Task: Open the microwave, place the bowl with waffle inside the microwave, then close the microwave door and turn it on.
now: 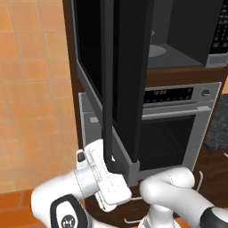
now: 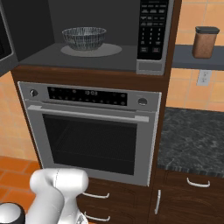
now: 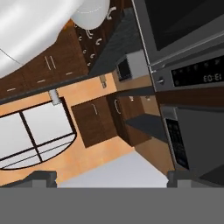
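Observation:
The microwave [image 2: 151, 65] stands with its grey cavity exposed. On the round plate inside sits the patterned bowl [image 2: 84, 38]; the waffle is hidden behind its rim. The microwave door [image 1: 129, 80] is swung far out toward me, and I see it nearly edge-on with its dark vertical bar handle [image 1: 107, 89]. My gripper [image 1: 109, 176] hangs just under the door's lower corner, close to the foot of the handle. In the hand view the gripper [image 3: 111, 178] is open, its fingertips [image 3: 41, 177] far apart with nothing between them.
A steel oven [image 2: 92, 131] with a display strip sits below the microwave. To its right lie a dark stone counter [image 2: 192, 135] over wooden drawers and a shelf with a brown jar [image 2: 205, 41]. The open door juts into the space above my arm.

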